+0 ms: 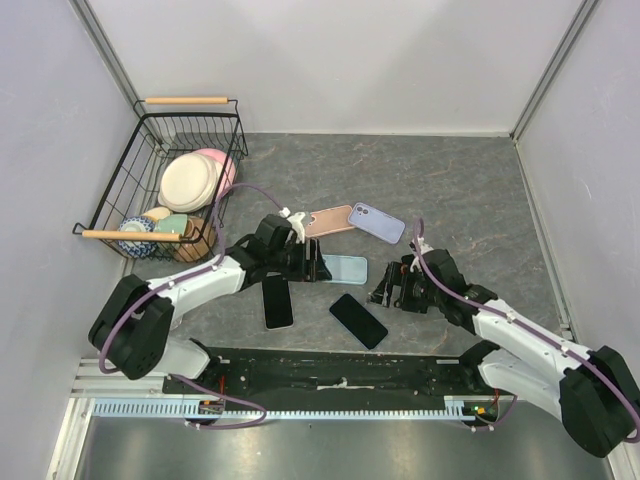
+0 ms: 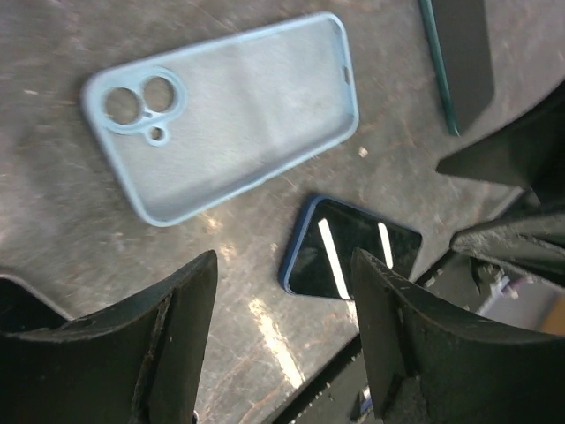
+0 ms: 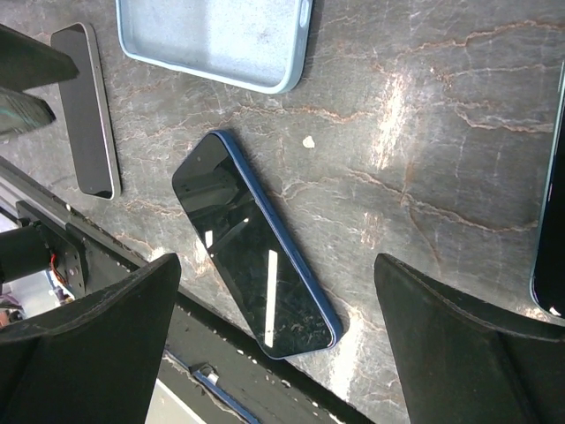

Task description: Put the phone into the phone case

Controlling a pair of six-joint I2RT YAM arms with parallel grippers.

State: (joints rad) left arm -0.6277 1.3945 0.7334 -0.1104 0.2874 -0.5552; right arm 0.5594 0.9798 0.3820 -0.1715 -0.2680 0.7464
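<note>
The light blue phone case (image 1: 346, 268) lies open side up in the middle of the table; it also shows in the left wrist view (image 2: 221, 115) and the right wrist view (image 3: 221, 40). A black phone with a blue edge (image 1: 358, 320) lies screen up just near of it, also seen in the left wrist view (image 2: 349, 252) and the right wrist view (image 3: 256, 265). My left gripper (image 1: 318, 266) (image 2: 282, 265) is open and empty beside the case's left end. My right gripper (image 1: 385, 292) (image 3: 275, 265) is open and empty, hovering just right of the blue-edged phone.
A silver-edged phone (image 1: 277, 301) (image 3: 84, 106) lies left of the blue one. A dark green-edged phone (image 2: 459, 53) (image 3: 552, 221) lies by the right gripper. A pink case (image 1: 330, 220) and a lavender case (image 1: 376, 222) lie farther back. A wire basket (image 1: 120, 200) of dishes stands far left.
</note>
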